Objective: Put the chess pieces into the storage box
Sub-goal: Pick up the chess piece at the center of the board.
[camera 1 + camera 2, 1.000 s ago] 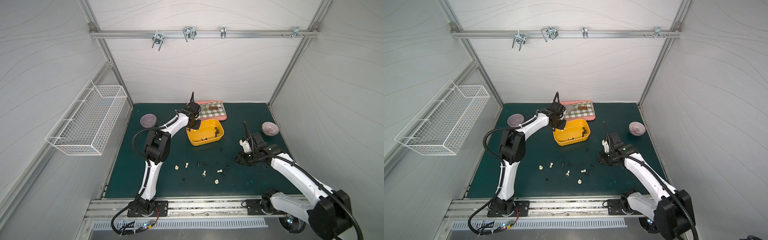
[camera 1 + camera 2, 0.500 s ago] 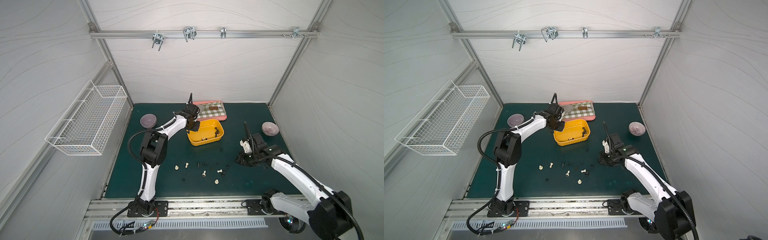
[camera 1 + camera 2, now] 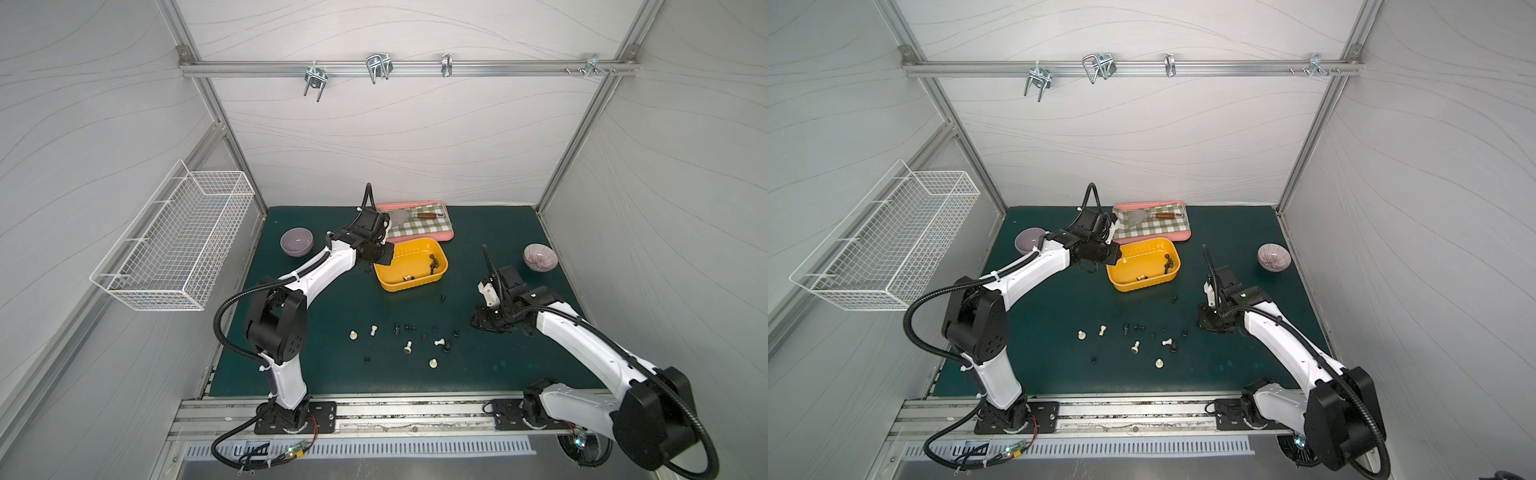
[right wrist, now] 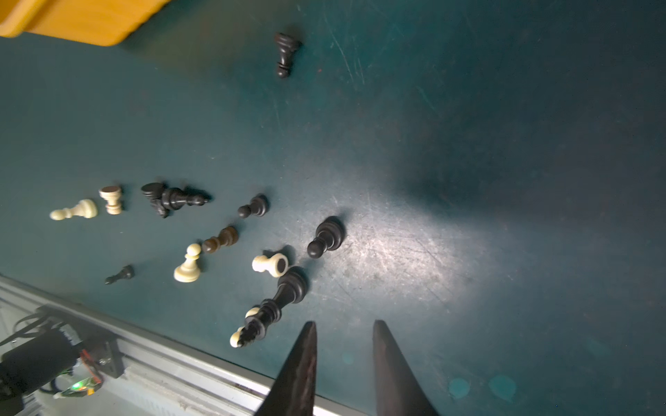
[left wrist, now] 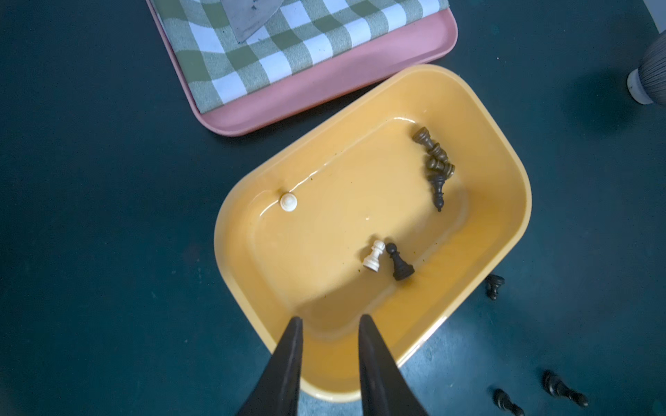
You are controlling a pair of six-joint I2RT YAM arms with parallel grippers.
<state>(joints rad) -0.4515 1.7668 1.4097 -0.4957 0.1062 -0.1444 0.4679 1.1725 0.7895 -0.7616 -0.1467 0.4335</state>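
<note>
Yellow-orange box [image 3: 409, 286] toward the back of the green mat [image 3: 332, 374], just in front of a pink tray [image 3: 446, 237] with checked cloth [image 3: 419, 224]; whether box and tray touch, cannot tell.

Pieces [image 3: 409, 347] in two places: a few in the box, most scattered on the mat nearer the front rail, cream and dark mixed, several lying on their sides.

Inside the box (left wrist view clearest): dark cluster [image 5: 434, 162] lying against one end wall; cream pawn [image 5: 374, 256] and black pawn [image 5: 399, 263] side by side, heads touching; another cream piece [image 5: 288, 201] by the long wall nearer the tray.

Left gripper [image 5: 331, 318] poised over the box end opposite the dark cluster, jaws parted, nothing between them.

Right gripper [image 4: 344, 324] low over bare mat at the scatter's right edge, jaws likewise apart and empty; tall black piece [image 4: 284, 306] standing some way from the fingertips, not between.

Lone black piece [image 3: 443, 298] on the mat between box and scatter.

Purple bowl [image 3: 296, 241] at the mat's left, striped bowl [image 3: 540, 257] at its right, both well apart from the pieces.
</note>
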